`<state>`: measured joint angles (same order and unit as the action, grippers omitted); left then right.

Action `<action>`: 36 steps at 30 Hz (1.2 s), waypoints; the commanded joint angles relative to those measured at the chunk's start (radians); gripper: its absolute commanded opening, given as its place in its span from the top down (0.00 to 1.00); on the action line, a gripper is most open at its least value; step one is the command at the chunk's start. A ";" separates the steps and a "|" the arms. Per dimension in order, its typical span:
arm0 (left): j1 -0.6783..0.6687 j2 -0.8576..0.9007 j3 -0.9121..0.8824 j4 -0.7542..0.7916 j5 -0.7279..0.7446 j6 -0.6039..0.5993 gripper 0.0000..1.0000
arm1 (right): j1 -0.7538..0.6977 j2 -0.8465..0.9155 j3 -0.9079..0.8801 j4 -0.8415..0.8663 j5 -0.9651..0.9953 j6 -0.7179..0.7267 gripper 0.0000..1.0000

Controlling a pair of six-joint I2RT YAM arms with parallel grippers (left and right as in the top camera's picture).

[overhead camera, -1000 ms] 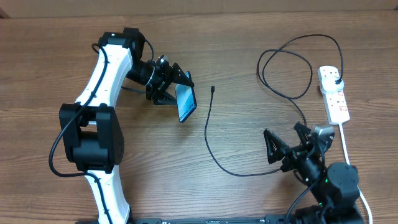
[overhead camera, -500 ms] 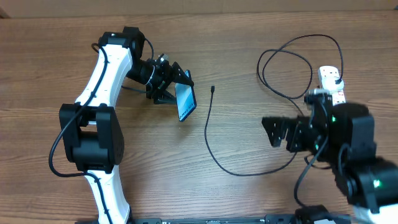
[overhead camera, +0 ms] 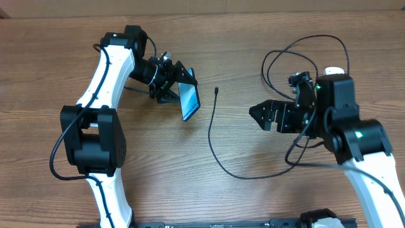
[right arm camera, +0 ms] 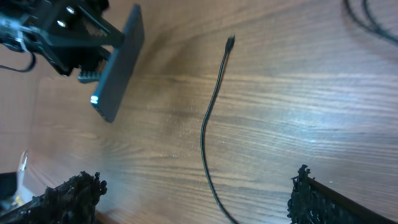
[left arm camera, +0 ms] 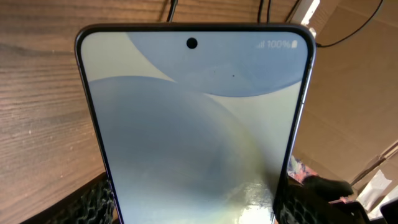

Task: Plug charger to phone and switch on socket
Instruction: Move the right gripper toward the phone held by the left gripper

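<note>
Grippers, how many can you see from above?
2. The left gripper is clamped on the phone at upper left; the right gripper hangs open, right of the black cable.

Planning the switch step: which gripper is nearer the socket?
Right. The right gripper hovers near the socket, mostly hidden under that arm; the left gripper holds the phone across the table.

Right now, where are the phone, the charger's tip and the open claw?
phone (left arm camera: 193, 130), left wrist view, screen middle.
charger (right arm camera: 231, 41), right wrist view, its connector tip.
right gripper (overhead camera: 258, 118), overhead view, between its fingertips.
</note>
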<state>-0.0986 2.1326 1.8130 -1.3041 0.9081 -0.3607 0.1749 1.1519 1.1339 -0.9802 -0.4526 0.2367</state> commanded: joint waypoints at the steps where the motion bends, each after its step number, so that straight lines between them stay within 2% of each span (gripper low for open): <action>1: 0.012 -0.007 0.028 0.029 0.031 -0.011 0.41 | 0.029 0.083 0.024 0.015 -0.046 0.027 0.07; 7: 0.084 -0.007 0.028 0.089 0.031 -0.099 0.42 | 0.057 0.229 0.024 0.109 -0.042 0.116 0.23; 12: 0.159 -0.007 0.028 0.105 0.031 -0.157 0.43 | 0.069 0.370 0.024 0.230 -0.039 0.177 0.32; 18: 0.196 -0.007 0.028 0.104 0.031 -0.172 0.43 | 0.089 0.507 0.024 0.367 -0.044 0.187 0.39; 22: 0.196 -0.007 0.028 0.104 0.032 -0.172 0.43 | 0.101 0.586 0.024 0.448 -0.047 0.212 0.48; 33: 0.195 -0.007 0.028 0.104 0.031 -0.172 0.43 | 0.101 0.633 0.024 0.494 -0.051 0.243 0.49; 36: 0.193 -0.007 0.028 0.104 0.014 -0.198 0.43 | 0.101 0.633 0.024 0.530 -0.146 0.259 0.49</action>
<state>0.0998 2.1326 1.8130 -1.1995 0.9051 -0.5255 0.2718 1.7836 1.1343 -0.4713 -0.5236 0.4728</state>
